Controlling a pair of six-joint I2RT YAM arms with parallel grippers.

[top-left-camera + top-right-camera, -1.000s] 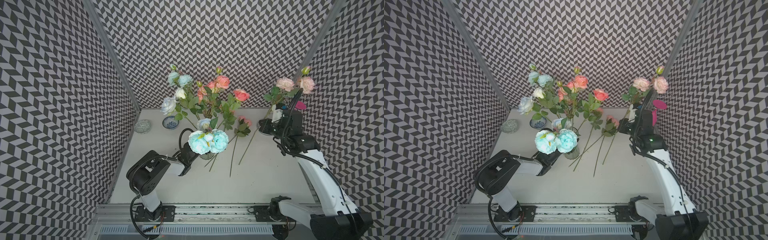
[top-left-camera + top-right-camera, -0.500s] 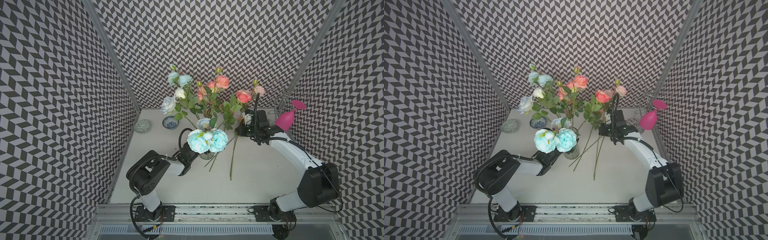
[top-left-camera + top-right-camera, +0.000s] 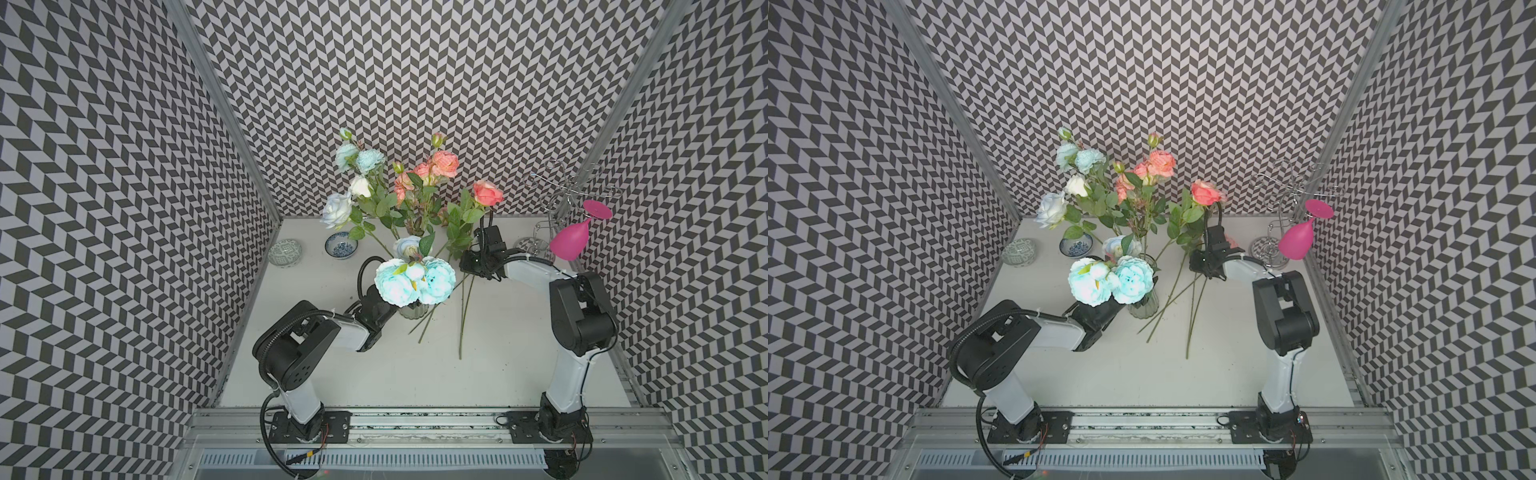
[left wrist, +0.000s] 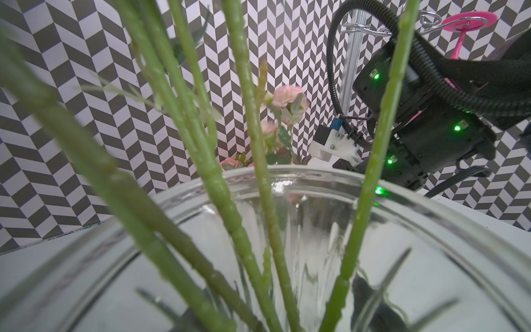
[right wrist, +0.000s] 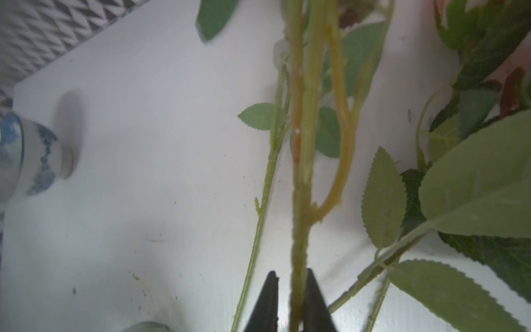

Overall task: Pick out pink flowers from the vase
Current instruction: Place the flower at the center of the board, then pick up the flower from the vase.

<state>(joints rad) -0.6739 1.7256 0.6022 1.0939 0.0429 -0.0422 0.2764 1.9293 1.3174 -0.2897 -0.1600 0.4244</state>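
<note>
In both top views the vase (image 3: 412, 312) (image 3: 1144, 308) stands on the white table (image 3: 374, 374) near the frame's centre. It is largely covered by two big pale blue blooms (image 3: 413, 280). Pink flowers (image 3: 436, 166) rise from it toward the upper middle of the frame, beside white and blue heads. A coral rose (image 3: 488, 193) leans out to the right.

Right of the vase, several long green stalks (image 3: 461, 324) lie flat on the table. Their cut ends point to the lower edge of the frame, and their upper parts run under the right hand (image 3: 471, 266).

That hand sits low over the stalks, right of the vase and apart from it. In the right wrist view its two black fingers (image 5: 270, 301) straddle one of them. One finger touches it and a sliver of table shows beside the other, so the hand is slightly spread, not clamped.

The left hand (image 3: 1115, 311) reaches in from the lower left and is mostly hidden under the blue blooms, right against the vase. It is well open; whether it grips the glass I cannot tell. Its wrist view shows the vase rim (image 4: 316, 178) and stalks rising from it.

A magenta wine glass (image 3: 571, 241) hangs from a wire rack (image 3: 569, 187) at the right. Two small bowls (image 3: 341, 246) sit at the table's upper left.
</note>
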